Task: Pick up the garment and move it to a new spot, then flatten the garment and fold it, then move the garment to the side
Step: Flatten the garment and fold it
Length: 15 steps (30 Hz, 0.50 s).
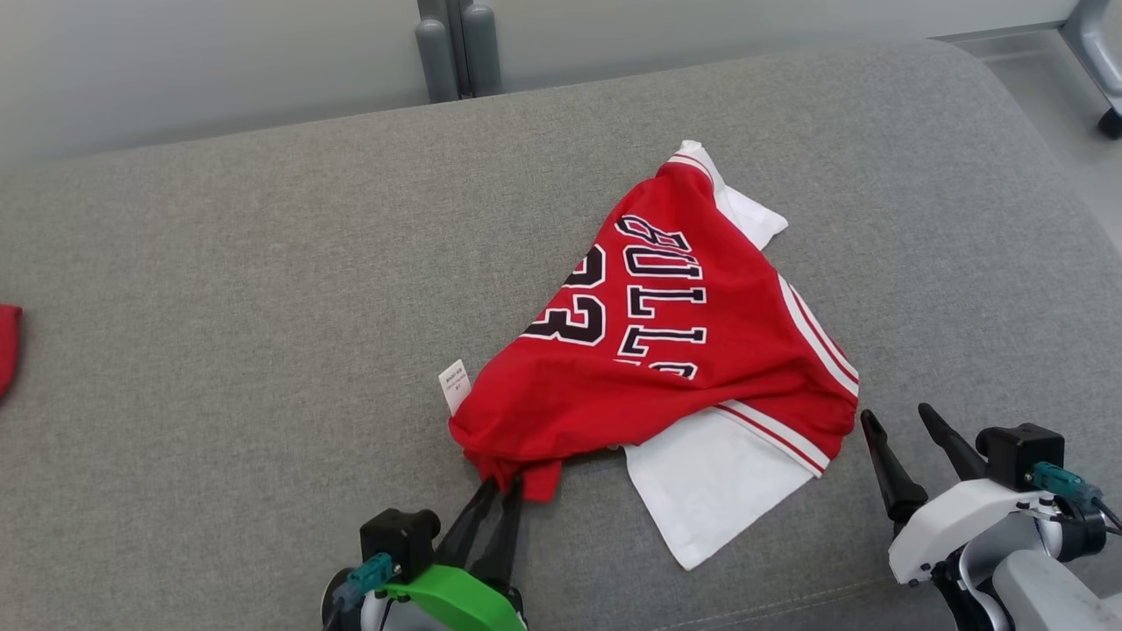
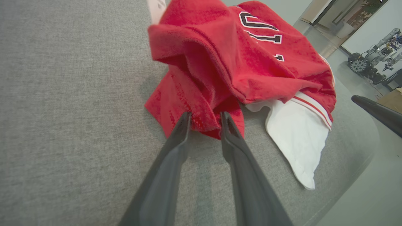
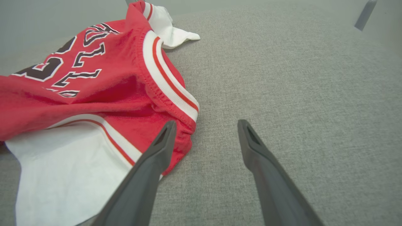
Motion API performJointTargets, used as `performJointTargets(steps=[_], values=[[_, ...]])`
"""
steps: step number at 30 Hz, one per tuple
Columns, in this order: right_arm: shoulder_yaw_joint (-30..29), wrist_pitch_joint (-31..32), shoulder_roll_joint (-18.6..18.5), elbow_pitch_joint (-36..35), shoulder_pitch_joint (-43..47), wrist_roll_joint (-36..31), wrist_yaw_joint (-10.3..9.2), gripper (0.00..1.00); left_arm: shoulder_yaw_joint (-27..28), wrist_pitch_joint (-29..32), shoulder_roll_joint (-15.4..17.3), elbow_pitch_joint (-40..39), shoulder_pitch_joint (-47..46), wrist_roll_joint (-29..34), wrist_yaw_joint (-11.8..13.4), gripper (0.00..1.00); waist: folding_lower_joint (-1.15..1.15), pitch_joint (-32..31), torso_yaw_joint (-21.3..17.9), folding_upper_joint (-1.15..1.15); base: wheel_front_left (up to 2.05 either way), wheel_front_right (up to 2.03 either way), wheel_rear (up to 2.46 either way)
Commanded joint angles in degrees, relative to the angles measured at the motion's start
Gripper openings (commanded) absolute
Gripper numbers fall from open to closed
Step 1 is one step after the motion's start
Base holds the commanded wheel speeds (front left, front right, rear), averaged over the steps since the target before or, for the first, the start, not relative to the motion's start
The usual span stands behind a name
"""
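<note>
A broad grey fabric cushion with rounded edges carries a crumpled red-and-white garment right of its middle, with a small white tag at the garment's left corner. Another red cloth lies at the cushion's far left.

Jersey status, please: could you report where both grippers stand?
Left gripper astride near red corner of jersey, grip unconfirmed. Right gripper open beside its striped hem. It lies crumpled on grey cushion.
</note>
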Motion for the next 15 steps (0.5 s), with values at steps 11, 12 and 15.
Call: performJointTargets(steps=[11, 12, 15], values=[[-0.70, -0.16, 1.71, -4.24, 0.44, -0.02, -0.06, 1.00, 3.69, -0.01, 0.29, -2.76, 1.66, 3.77, -1.07, 0.00, 0.00, -0.72, 4.59, 0.00, 0.00, 0.00, 0.00], [-0.51, -0.16, 2.10, -4.44, 0.18, 0.08, -0.06, 1.00, 3.96, -0.01, 0.30, -2.90, 1.84, 3.98, -1.31, 0.00, 0.00, -0.89, 5.33, 0.00, 0.00, 0.00, 0.00], [0.09, -0.15, 2.93, -4.35, -0.18, -0.39, -0.06, 1.00, 4.83, -0.02, 0.31, -3.29, 2.50, 4.33, -1.67, 0.00, 0.00, -1.39, 7.89, 0.00, 0.00, 0.00, 0.00]])
